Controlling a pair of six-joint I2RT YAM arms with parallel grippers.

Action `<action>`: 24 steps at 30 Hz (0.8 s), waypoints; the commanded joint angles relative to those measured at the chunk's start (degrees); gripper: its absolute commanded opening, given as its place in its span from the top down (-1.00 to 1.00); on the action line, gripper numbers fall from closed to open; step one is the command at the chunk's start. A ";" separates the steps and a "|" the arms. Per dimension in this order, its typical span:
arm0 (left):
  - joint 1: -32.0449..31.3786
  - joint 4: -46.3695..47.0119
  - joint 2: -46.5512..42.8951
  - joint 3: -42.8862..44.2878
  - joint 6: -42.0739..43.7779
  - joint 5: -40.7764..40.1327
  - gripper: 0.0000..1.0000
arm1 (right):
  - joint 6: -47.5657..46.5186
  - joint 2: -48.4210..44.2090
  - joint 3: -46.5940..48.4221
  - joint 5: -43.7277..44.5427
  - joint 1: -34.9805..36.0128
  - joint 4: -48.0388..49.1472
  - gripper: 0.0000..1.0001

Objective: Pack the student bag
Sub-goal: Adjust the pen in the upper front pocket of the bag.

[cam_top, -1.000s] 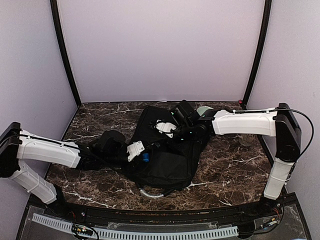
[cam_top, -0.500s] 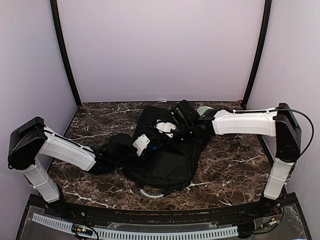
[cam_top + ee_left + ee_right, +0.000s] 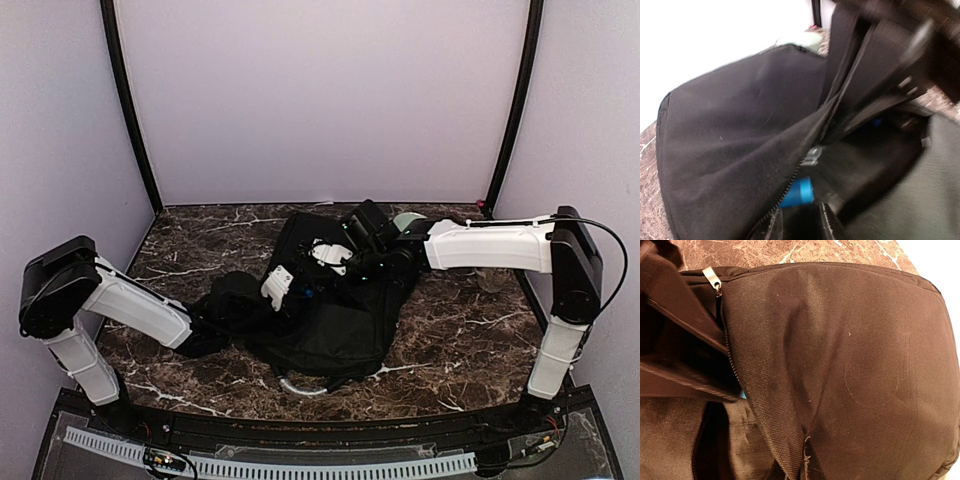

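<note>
Student bag (image 3: 330,335) is lying mid-tabletop (image 3: 460,330) with its flap lifted. My right claw (image 3: 335,256) is clamping down on that flap. Left claw (image 3: 799,226) is poking into the opening near a blue thing (image 3: 797,192), can't tell whether it's gripping.

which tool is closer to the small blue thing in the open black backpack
Left. The left tool is beside the small blue cylinder inside the zipper opening; the right tool is farther off, pinching the flap of the black fabric backpack.
</note>
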 commanded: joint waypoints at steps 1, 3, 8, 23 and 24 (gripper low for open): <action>-0.72 -5.66 -10.98 -1.22 -2.64 4.46 0.45 | 0.22 -0.01 0.03 -5.29 1.63 0.20 0.97; -0.72 -12.61 -15.16 -1.46 -3.76 6.14 0.42 | 0.14 0.29 0.09 -5.70 1.63 0.06 0.96; -0.81 -25.42 -26.41 -4.63 -5.31 13.55 0.34 | -0.63 0.20 -0.06 -7.45 1.63 -0.39 0.95; 9.87 -46.94 -38.38 -4.72 -33.64 10.00 -0.39 | -14.30 -1.65 3.32 -25.08 1.75 -16.03 -0.03; 10.13 -46.73 -38.15 -4.79 -34.05 11.20 -0.40 | -15.07 -2.02 3.85 -24.32 1.61 -16.74 -0.08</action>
